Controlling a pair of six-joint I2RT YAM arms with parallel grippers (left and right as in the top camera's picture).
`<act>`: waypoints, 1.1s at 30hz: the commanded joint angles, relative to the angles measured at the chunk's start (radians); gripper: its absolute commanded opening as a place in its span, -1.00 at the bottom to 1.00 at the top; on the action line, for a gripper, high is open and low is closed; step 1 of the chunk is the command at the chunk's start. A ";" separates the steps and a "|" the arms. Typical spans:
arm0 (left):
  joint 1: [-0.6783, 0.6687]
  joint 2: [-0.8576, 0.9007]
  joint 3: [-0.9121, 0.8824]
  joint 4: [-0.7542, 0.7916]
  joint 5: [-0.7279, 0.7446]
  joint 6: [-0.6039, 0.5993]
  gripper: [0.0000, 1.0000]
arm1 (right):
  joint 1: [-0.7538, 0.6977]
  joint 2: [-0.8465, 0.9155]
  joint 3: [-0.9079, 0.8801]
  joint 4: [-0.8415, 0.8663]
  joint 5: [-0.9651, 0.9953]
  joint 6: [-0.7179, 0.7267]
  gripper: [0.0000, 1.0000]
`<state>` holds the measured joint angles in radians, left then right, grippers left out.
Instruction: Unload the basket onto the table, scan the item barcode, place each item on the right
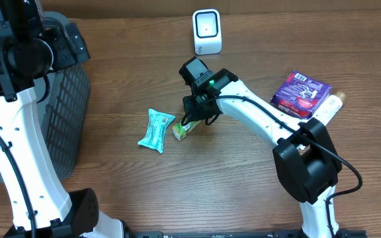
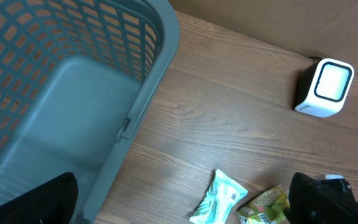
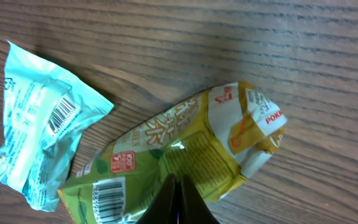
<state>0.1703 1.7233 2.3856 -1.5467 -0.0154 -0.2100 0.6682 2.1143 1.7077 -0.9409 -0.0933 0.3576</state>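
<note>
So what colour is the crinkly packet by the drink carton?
Pale turquoise packet with white print; the right wrist view shows it best.

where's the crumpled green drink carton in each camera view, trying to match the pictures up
Overhead: the crumpled green drink carton lies near the picture's centre.
Left wrist: at the bottom edge, right of centre, partly cut off.
Right wrist: it fills the middle and lower frame, with its barcode at lower left.
Shared landmark: the pale blue foil packet lies just left of the carton in all three views.
</note>
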 commanded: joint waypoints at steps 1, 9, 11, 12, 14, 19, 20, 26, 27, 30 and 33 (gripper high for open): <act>-0.001 -0.003 0.020 0.002 0.008 0.007 0.99 | 0.000 -0.025 -0.018 0.016 -0.006 -0.006 -0.93; -0.001 -0.003 0.020 0.002 0.008 0.007 0.99 | 0.000 -0.025 -0.095 0.086 -0.024 0.013 -0.93; -0.001 -0.003 0.020 0.002 0.008 0.007 0.99 | 0.000 -0.025 -0.122 0.124 -0.024 0.018 -0.93; -0.001 -0.003 0.020 0.002 0.008 0.008 0.99 | 0.000 -0.025 -0.137 0.148 -0.023 0.019 -0.93; -0.001 -0.003 0.020 0.002 0.008 0.007 0.99 | 0.000 -0.025 -0.164 0.182 -0.019 0.027 -0.93; -0.001 -0.003 0.020 0.002 0.008 0.008 0.99 | -0.008 -0.025 -0.215 0.235 -0.010 0.036 -0.93; -0.001 -0.003 0.020 0.002 0.008 0.007 0.99 | -0.008 -0.024 -0.217 0.233 -0.001 0.036 -0.93; 0.000 -0.003 0.020 0.002 0.008 0.008 0.99 | -0.011 -0.007 -0.216 0.265 0.031 0.026 -0.52; 0.000 -0.003 0.020 0.002 0.008 0.007 0.99 | -0.014 -0.009 -0.206 0.264 0.032 0.011 -0.46; 0.000 -0.003 0.020 0.003 0.008 0.007 0.99 | -0.029 -0.018 -0.142 0.231 0.033 -0.031 -0.21; -0.001 -0.003 0.020 0.002 0.008 0.007 0.99 | -0.059 -0.026 -0.030 0.172 0.032 -0.117 -0.12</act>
<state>0.1703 1.7233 2.3856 -1.5467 -0.0158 -0.2100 0.6525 2.0861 1.5764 -0.7380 -0.0948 0.3328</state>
